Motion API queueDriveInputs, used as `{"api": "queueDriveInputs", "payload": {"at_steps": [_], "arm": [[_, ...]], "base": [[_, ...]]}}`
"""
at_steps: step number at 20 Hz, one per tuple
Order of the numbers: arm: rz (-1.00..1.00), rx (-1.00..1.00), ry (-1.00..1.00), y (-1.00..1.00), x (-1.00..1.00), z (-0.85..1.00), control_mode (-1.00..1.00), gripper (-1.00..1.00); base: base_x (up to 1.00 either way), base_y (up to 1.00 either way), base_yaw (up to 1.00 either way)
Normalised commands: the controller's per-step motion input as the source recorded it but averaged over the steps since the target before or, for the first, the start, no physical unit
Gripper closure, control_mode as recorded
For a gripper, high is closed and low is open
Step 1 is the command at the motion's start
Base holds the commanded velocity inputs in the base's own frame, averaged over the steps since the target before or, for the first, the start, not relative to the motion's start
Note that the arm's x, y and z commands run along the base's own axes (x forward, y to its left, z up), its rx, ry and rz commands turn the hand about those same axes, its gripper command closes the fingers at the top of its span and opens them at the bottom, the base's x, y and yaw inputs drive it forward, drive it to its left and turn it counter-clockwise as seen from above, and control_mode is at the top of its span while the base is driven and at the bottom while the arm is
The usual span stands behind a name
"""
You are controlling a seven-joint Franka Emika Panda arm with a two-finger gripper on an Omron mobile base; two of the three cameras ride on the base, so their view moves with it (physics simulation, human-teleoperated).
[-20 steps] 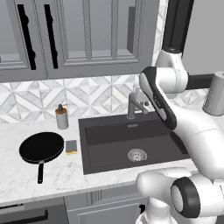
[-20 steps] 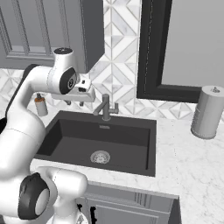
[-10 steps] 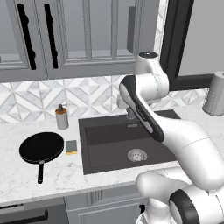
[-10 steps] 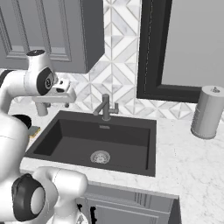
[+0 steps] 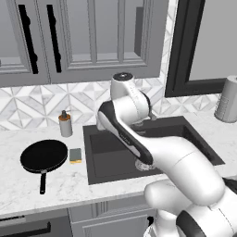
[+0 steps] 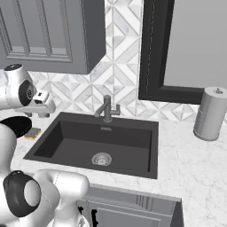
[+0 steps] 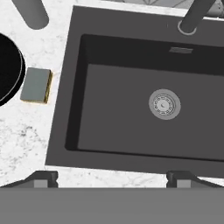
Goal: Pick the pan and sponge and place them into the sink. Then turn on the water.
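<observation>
The black pan (image 5: 44, 155) lies flat on the marble counter left of the sink (image 5: 107, 149), its handle pointing toward the front edge. The grey-green and yellow sponge (image 5: 75, 155) sits between the pan and the sink's left rim. From the hand view, the sponge (image 7: 36, 85) is beside the pan (image 7: 8, 74), and the sink (image 7: 118, 83) holds nothing but its drain (image 7: 164, 104). My gripper (image 7: 113, 178) hangs open above the sink's left front part, holding nothing. In the right base view the gripper (image 6: 35, 115) is above the sink's left rim. No water leaves the faucet (image 6: 107, 108).
A grey soap dispenser (image 5: 65, 124) stands behind the sponge at the backsplash. At the far right of the counter is a paper towel roll (image 6: 210, 113). Wall cabinets hang above the counter's left half. The counter's front edge runs just below the sink.
My arm has swung left, from near the faucet to above the sink's left side. Pan, sponge and both base views have stayed put.
</observation>
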Motion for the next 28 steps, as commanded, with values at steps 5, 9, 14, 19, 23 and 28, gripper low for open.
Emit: {"api": "queueDriveInputs", "payload": {"at_steps": [5, 9, 14, 19, 23, 28], "arm": [[0.01, 0.04, 0.06, 0.70, -0.02, -0.59, -1.00, -1.00], [0.06, 0.15, 0.07, 0.40, -0.19, -0.68, -1.00, -1.00], [0.04, 0.13, 0.11, 0.47, -0.11, -0.59, -1.00, -1.00], [0.05, 0.01, 0.13, 0.81, 0.00, -0.31, -1.00, -1.00], [0.01, -0.08, 0.09, 0.79, 0.01, -0.02, -1.00, -1.00], [0.00, -0.15, 0.01, 0.63, 0.03, -0.01, -1.00, -1.00]], "base": [[0.00, 0.00, 0.00], [0.00, 0.00, 0.00], [0.00, 0.00, 0.00], [0.00, 0.00, 0.00], [0.00, 0.00, 0.00], [0.00, 0.00, 0.00]]}}
